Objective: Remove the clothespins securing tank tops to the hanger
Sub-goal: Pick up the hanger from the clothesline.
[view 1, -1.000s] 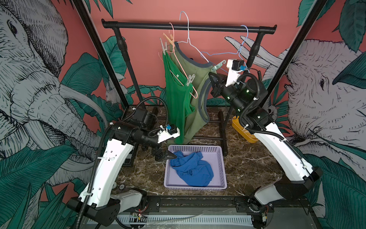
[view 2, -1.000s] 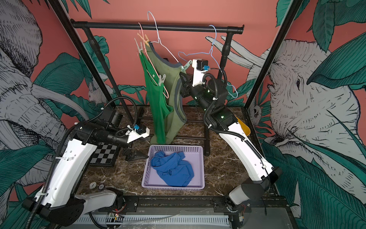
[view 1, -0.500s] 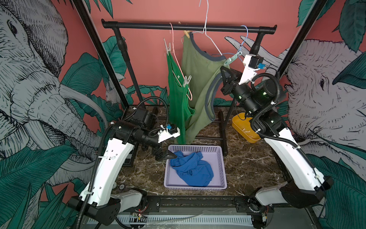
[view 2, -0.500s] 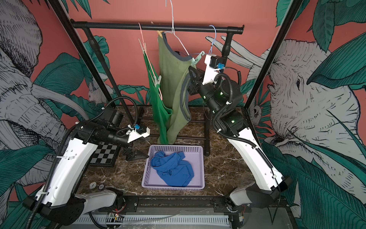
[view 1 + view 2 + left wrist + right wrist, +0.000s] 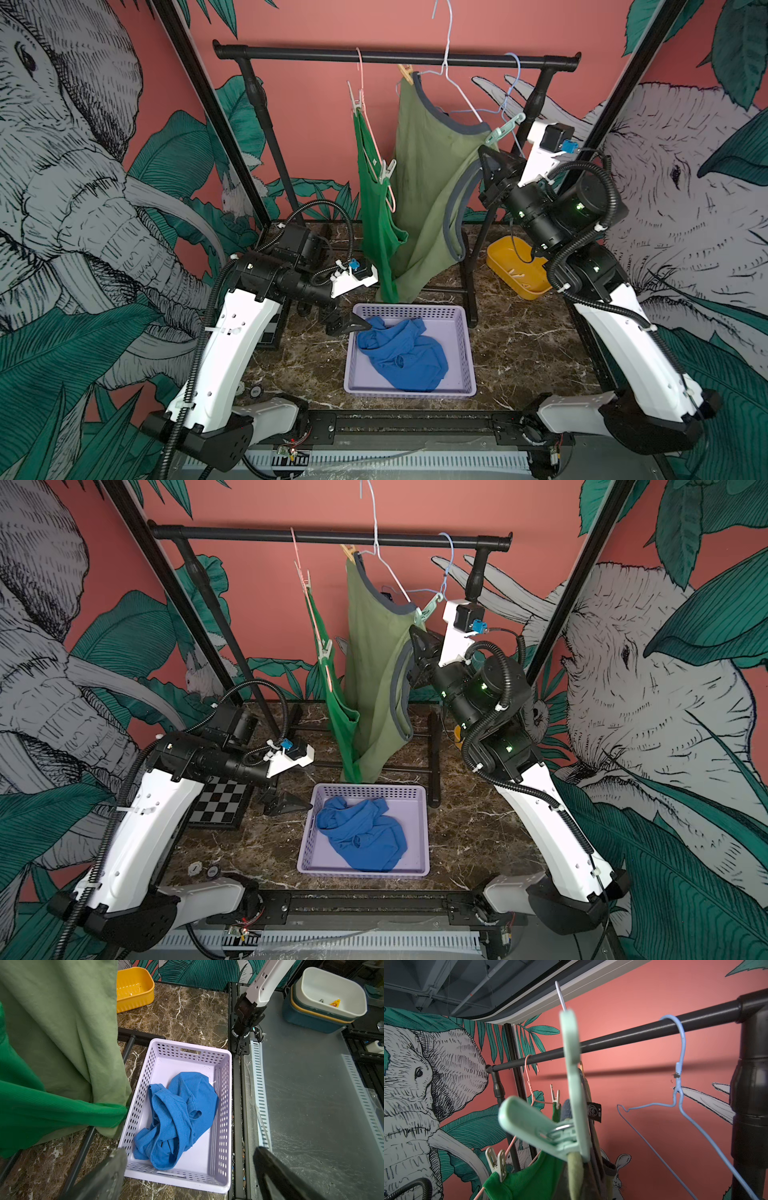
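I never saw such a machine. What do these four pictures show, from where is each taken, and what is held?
Two robot arms, each ending in a claw. Two pictures look down on the scene; the other two come from cameras on the wrists. On the marble table stand a lilac basket holding a blue top, and a yellow tub. A bright green top and an olive top hang clipped to hangers. The left claw is open and empty, by the basket. The right claw is shut at the olive top's shoulder, apparently gripping it, near a mint clothespin.
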Controlling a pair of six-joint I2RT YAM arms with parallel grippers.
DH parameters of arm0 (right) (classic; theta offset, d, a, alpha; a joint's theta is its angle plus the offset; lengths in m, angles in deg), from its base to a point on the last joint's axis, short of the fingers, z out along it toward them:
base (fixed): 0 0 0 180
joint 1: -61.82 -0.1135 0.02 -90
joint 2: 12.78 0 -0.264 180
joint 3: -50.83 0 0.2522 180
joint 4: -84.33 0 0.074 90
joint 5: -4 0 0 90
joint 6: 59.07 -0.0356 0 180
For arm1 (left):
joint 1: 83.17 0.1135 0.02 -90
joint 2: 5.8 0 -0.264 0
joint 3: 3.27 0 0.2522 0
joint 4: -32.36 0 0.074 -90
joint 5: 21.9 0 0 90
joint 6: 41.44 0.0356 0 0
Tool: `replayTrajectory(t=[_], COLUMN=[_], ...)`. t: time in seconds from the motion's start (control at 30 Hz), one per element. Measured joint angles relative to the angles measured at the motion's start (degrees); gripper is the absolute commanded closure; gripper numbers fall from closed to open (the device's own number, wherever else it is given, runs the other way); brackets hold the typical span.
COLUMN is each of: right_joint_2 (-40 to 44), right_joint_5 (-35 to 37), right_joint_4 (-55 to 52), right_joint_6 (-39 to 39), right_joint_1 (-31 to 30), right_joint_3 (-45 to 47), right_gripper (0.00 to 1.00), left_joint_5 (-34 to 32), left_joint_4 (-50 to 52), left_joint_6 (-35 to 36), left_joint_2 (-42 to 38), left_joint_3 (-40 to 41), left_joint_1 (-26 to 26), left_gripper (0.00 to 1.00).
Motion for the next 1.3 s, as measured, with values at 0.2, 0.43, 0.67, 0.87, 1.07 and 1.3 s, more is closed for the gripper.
replayTrajectory(t=[0.2, 0.43, 0.67, 0.87, 1.07, 1.3], right_joint_2=[2.5, 5.8, 9.6, 11.8, 14.0, 15.7], right_joint_5=[-1.0, -2.3, -3.8, -5.6, -6.8, -7.7], right_joint_4=[-1.6, -3.8, -6.6, -10.9, -13.7, -15.9], right_joint_6=[0.5, 1.3, 1.9, 2.0, 2.2, 2.3], right_joint_1=[0.0, 0.0, 0.0, 0.0, 0.0, 0.0], right_joint_3=[2.1, 2.6, 2.1, 0.1, -2.3, -7.4], right_gripper=[1.0, 1.0, 1.0, 1.0, 1.0, 1.0], left_joint_5=[-0.7, -4.4, -6.5, -6.5, -6.2, -5.6], left_joint_4=[0.9, 5.6, 9.0, 10.8, 11.4, 11.8], left_joint_6=[0.2, 3.3, 5.2, 6.2, 6.5, 6.5], left_joint_2=[0.4, 0.4, -1.3, -2.2, -2.0, -2.2], left_joint_3=[-1.4, -10.5, -17.7, -18.5, -21.5, -21.6], left_joint_1=[0.0, 0.0, 0.0, 0.0, 0.0, 0.0], left_gripper=[0.03, 0.01, 0.01, 0.01, 0.01, 0.01])
